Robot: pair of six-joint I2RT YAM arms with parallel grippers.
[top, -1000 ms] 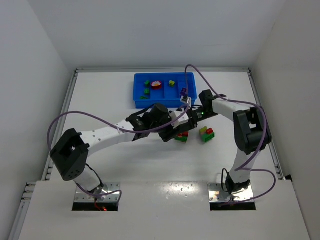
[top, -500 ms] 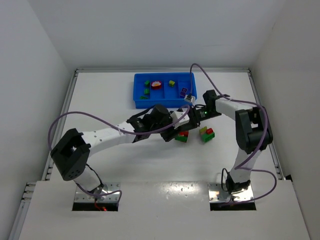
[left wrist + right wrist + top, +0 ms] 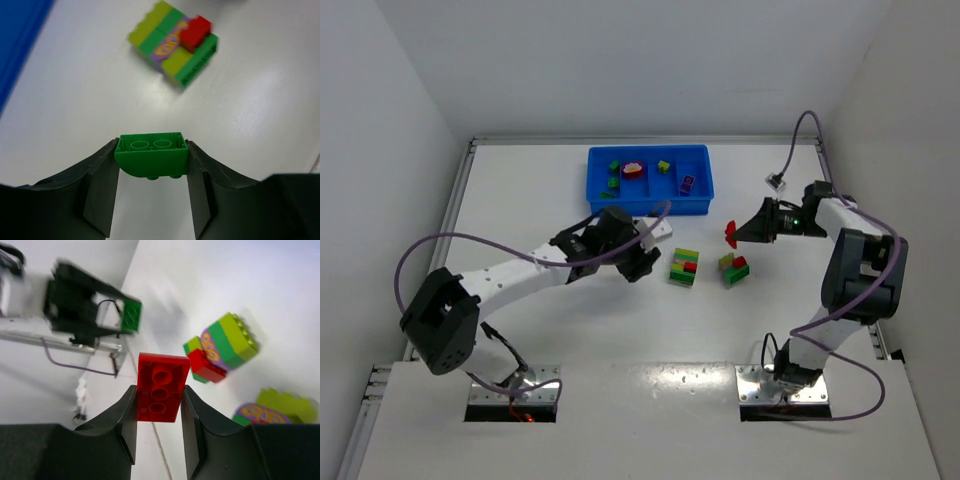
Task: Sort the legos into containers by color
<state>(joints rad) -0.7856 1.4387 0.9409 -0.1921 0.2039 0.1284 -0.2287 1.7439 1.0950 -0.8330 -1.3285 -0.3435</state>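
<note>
My left gripper (image 3: 151, 155) is shut on a green lego (image 3: 151, 161) held a little above the table, left of a multicoloured clump (image 3: 172, 42). My right gripper (image 3: 159, 392) is shut on a flat red lego (image 3: 160, 386), lifted just behind the right clump. In the top view the left gripper (image 3: 645, 264) and right gripper (image 3: 738, 233) are near two clumps (image 3: 684, 267) (image 3: 733, 268). The blue tray of containers (image 3: 700, 205) lies behind them, with green (image 3: 614, 168), red (image 3: 632, 169), yellow (image 3: 663, 166) and purple (image 3: 687, 183) legos in separate compartments.
White walls close in the table on the left, back and right. The tray's blue edge (image 3: 20, 35) shows at the left of the left wrist view. A purple cable (image 3: 450, 250) loops above the left arm.
Both grippers were bunched together over the left clump. The right arm has swung away to the right with the red lego, and the left gripper has drawn back left with the green one.
</note>
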